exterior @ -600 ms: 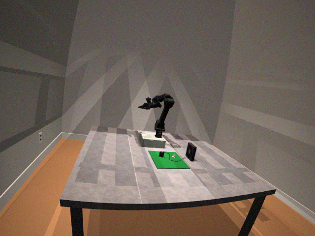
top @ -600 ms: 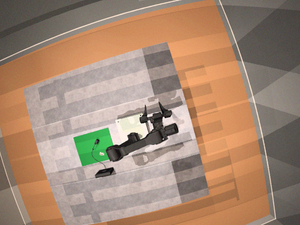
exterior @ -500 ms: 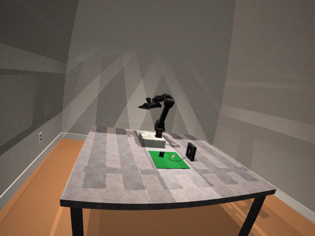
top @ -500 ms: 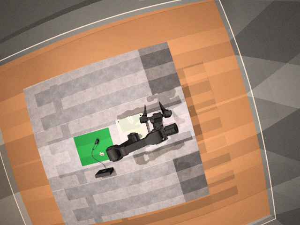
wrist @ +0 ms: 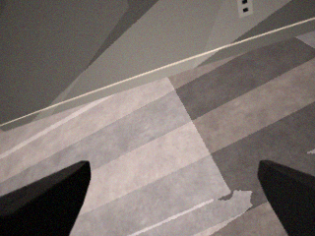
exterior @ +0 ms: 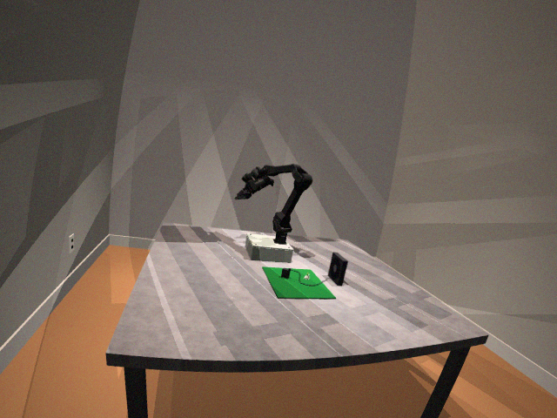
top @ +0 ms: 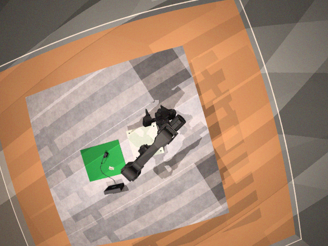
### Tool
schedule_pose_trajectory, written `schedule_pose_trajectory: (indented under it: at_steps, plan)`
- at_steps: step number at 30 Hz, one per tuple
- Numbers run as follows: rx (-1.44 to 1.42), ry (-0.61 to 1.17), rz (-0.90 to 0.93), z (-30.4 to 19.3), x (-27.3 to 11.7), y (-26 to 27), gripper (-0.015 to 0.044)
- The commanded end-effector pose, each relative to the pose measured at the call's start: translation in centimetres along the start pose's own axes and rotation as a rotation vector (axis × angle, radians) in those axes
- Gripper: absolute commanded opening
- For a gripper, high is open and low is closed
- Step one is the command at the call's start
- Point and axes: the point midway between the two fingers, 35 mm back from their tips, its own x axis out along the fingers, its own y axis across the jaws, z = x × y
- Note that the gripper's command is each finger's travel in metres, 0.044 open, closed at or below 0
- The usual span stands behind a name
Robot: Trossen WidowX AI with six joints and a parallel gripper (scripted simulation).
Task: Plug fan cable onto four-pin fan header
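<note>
The green board (top: 95, 169) (exterior: 287, 292) lies on the table. A small white part (top: 111, 168) (exterior: 306, 276), which looks like the fan header, is on it. The black plug (top: 105, 155) (exterior: 285, 273) at the cable's end is also on the board, apart from the white part. The thin cable (top: 101, 167) (exterior: 310, 285) curves from it to the black fan (top: 114, 188) (exterior: 338, 268), which stands upright beside the board. My gripper (top: 154, 108) (exterior: 237, 197) (wrist: 174, 169) is open and empty, high above the table and away from the board. Pin details are too small to see.
A pale box (top: 141, 137) (exterior: 270, 249) stands beside the board, near the arm's base; the arm reaches over it in the overhead view. The fan is the tall thing near the board's edge. A wall outlet (exterior: 71, 243) (wrist: 245, 7) is beyond the table.
</note>
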Motion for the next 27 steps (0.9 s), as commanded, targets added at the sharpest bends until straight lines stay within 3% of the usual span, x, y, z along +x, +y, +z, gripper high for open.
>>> schedule_pose_trajectory:
  at_steps: [1, 14, 27]
  plan:
    - [0.109, 0.141, 0.058, -0.4, 2.8, 2.6, 0.044]
    - [0.377, 0.617, 0.068, -4.5, 9.5, 13.9, 0.044]
    - [0.507, 0.947, -0.218, -13.2, 9.7, 25.5, 0.044]
